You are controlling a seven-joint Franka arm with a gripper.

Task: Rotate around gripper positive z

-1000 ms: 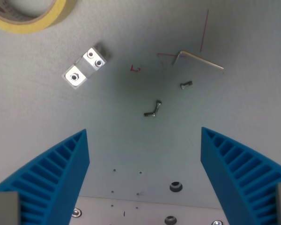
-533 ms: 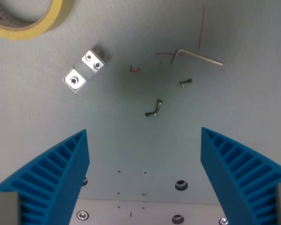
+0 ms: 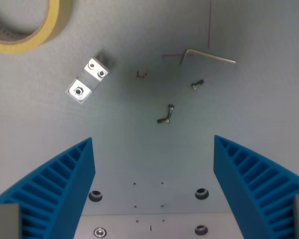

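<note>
My gripper [image 3: 154,169] hangs open above a grey table, its two blue ribbed fingers [image 3: 55,191] at the wrist view's lower left and lower right, with nothing between them. Ahead of the fingers lie two small dark screws [image 3: 165,114] close together, and a third screw [image 3: 198,84] sits a little farther on. A bent Allen key [image 3: 207,56] rests beyond them over thin red marks. A shiny metal bracket [image 3: 88,79] with holes lies toward the upper left.
A roll of yellow tape [image 3: 25,25] fills the top left corner. Along the bottom edge runs a pale plate [image 3: 149,226] with several bolt heads and small holes.
The whole scene has turned a little in the picture, so the camera has rotated. More of the tape roll and of the bolted plate shows now. The fingers stay equally wide apart.
</note>
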